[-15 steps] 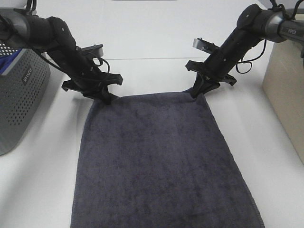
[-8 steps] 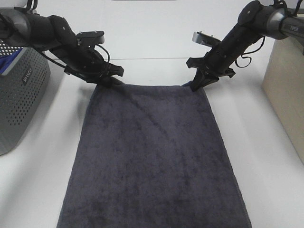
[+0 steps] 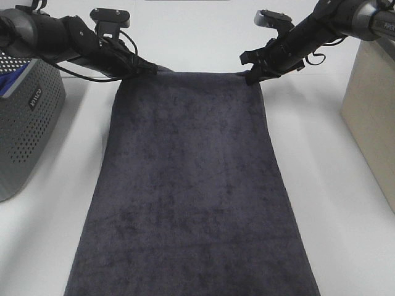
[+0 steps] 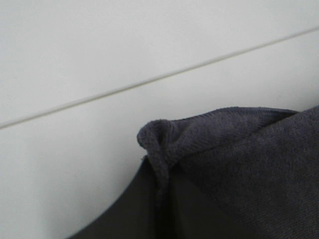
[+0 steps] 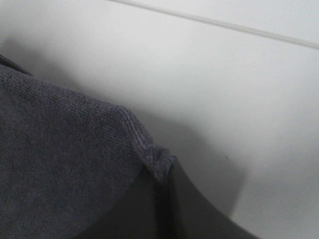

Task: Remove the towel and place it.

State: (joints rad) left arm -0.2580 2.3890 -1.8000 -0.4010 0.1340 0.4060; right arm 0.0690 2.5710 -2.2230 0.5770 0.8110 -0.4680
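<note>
A: Where is the towel (image 3: 188,191) lying?

B: The dark charcoal-grey towel is stretching flat down the middle of the white surface (image 3: 345,203), its near end running out of the overhead view. Its two far corners are being pinched, one by each arm.

A: What is the left gripper (image 3: 150,69) doing?

B: Its fingers are clenching the towel's far left corner. In the left wrist view that corner (image 4: 164,142) is bunching into a small puckered fold right where the dark fingers (image 4: 149,209) are meeting it.

A: And the right gripper (image 3: 252,77)?

B: Its fingers (image 5: 164,209) are gripping the far right corner in the same way. The right wrist view is showing the hemmed tip (image 5: 157,162) poking out just above them.

A: Anything else sitting nearby?

B: A grey perforated bin (image 3: 28,123) is standing at the left edge, with something blue showing in it, well apart from the towel. A beige box (image 3: 370,117) is standing at the right edge.
</note>
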